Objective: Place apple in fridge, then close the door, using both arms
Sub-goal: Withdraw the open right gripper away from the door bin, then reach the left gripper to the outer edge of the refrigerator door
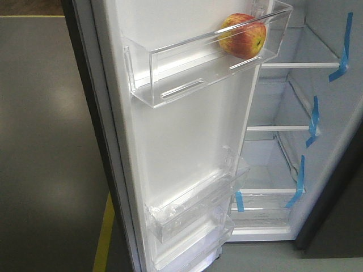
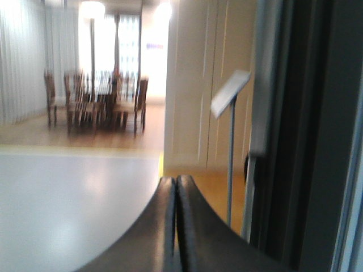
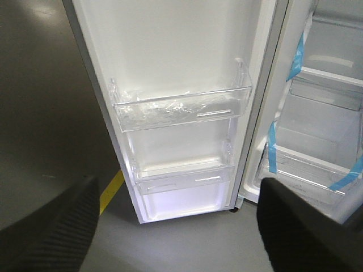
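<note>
The apple [image 1: 243, 35] was seen lying in the top clear bin [image 1: 170, 73] of the door [image 1: 181, 130], at the bin's end nearest the fridge [image 1: 334, 141] cavity and touching the bin's front wall. The door was swung wide open with its white lining exposed. Two lower bins [image 3: 181, 107] were mounted further down the door, and blue tape [image 1: 342, 56] was noted on the shelves beyond the door. The left fingers [image 2: 164, 226] were pressed together with nothing between them, just beside a dark upright edge that was probably the door's own. The right fingers [image 3: 62, 226] were spread wide, nothing held, aimed at the door's lower lining. Placement was judged done, with only the closing left. The door was judged stiff, hinged and fairly heavy, with a smooth face that would slip under a pinch, so a flat push on the dark outer face near the free edge was considered best. The bins were judged thin and brittle and not to be pushed on. The apple was judged firm, smooth, round and easily bruised. A roll inside the bin was thought possible if the door were slammed.
</note>
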### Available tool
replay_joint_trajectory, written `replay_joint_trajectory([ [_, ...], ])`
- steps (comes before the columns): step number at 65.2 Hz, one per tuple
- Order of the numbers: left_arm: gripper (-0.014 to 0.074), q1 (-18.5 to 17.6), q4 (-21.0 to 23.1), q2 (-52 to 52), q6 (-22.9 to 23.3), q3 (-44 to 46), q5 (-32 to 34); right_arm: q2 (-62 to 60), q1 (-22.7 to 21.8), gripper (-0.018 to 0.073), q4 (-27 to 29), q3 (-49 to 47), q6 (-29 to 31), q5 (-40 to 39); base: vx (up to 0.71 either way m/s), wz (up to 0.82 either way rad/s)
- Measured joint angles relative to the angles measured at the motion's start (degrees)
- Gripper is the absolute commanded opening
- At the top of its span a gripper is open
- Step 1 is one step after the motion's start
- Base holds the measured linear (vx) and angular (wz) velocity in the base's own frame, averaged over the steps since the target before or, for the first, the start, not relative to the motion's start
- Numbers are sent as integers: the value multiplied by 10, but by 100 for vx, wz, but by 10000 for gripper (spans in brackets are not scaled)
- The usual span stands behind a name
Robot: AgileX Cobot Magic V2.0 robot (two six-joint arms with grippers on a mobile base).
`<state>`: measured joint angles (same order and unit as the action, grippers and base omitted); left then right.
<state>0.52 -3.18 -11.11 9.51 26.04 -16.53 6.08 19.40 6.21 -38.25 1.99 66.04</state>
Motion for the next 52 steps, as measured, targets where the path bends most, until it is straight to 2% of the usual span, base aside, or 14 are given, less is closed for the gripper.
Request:
replay_joint_trajectory([
  [11, -6, 0, 0, -137, -19, 124, -134, 0, 0, 543, 0, 0, 0, 0, 0, 0],
  [19, -6, 0, 1, -230, -47, 193, -184, 0, 0, 543, 0, 0, 0, 0, 0, 0],
  [44, -6, 0, 3, -488, -89, 331, -209, 0, 0, 543, 0, 0, 0, 4, 0, 0],
  [52, -6, 0, 28, -550, -126, 365, -211, 0, 0, 543, 0, 0, 0, 4, 0, 0],
])
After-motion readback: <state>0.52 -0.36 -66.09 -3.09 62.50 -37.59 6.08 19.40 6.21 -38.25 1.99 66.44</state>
